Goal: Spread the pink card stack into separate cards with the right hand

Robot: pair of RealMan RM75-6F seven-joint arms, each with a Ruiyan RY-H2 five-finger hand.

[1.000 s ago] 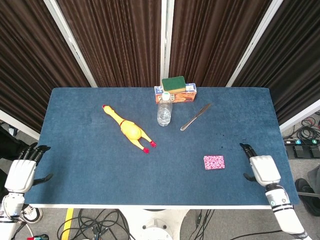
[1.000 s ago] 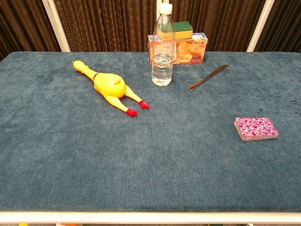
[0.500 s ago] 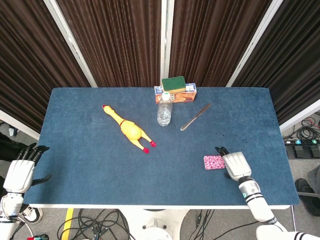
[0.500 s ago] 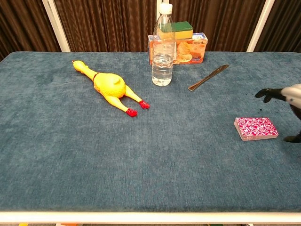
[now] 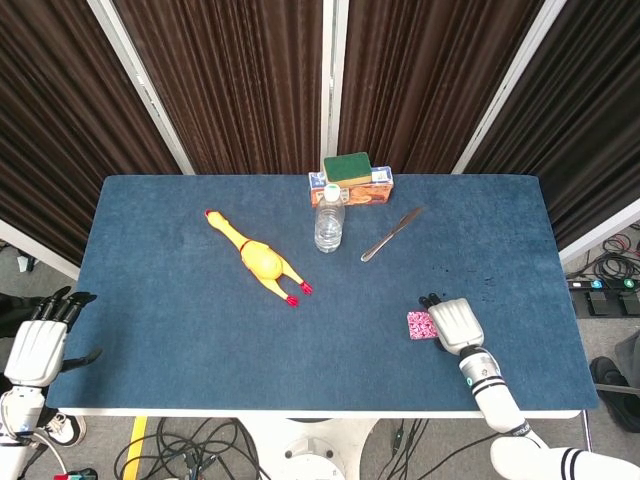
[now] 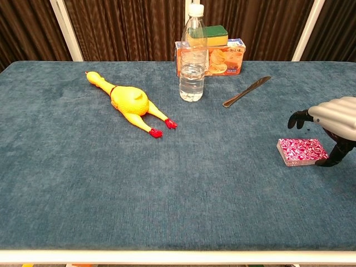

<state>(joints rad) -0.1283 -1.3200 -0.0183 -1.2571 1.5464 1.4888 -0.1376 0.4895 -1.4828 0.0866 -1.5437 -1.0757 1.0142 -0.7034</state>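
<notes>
The pink card stack [image 6: 301, 151] lies flat as one neat pile on the blue table [image 6: 167, 183], near its front right; in the head view the pink card stack [image 5: 418, 325] is half covered. My right hand [image 6: 332, 119] hovers over the stack's right part with fingers spread, its thumb [image 6: 329, 161] down by the stack's right edge. The head view shows my right hand [image 5: 453, 324] palm down over the cards; contact is unclear. My left hand [image 5: 42, 345] hangs open off the table's left front corner, holding nothing.
A yellow rubber chicken [image 6: 129, 102] lies left of centre. A water bottle [image 6: 192, 55] stands at the back middle, before an orange box [image 6: 219, 57] topped with a green sponge [image 6: 214, 34]. A table knife [image 6: 246, 92] lies right of the bottle.
My right hand has moved left from the table's right edge until it is over the card stack. The stack has not shifted. The left hand is nearly still.
</notes>
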